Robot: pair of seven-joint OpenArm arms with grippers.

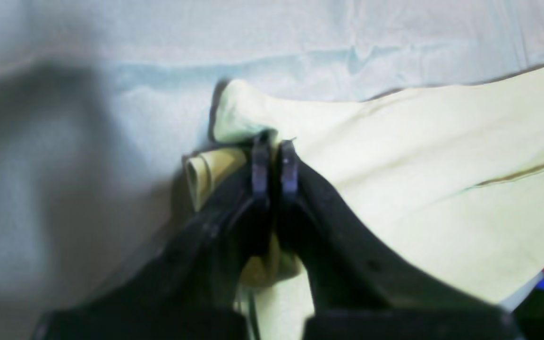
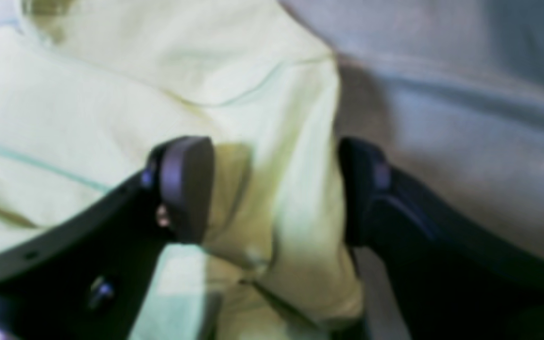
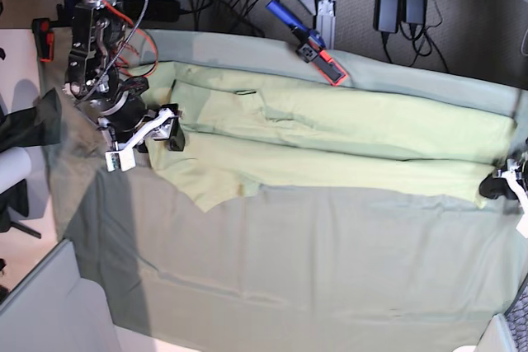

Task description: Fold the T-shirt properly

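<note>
T-shirt [image 3: 330, 133] lies stretched lengthwise across the table cloth [image 3: 313, 269] on the table. Left gripper [image 1: 274, 146] jaws pinch its corner tight; right gripper [image 2: 276, 189] jaws gape around a bunched edge (not clamped yet). Mid-fold imo, next it needs to close, then lift both together.

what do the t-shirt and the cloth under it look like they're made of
The T-shirt looks like soft matte knit, probably cotton: it bunches where the left gripper pinches it and shows stitched seams. The table cloth under it seems a thin woven fabric, dull grey-green, with shallow wrinkles and no sheen. The exact fibre of either cannot be told.
</note>
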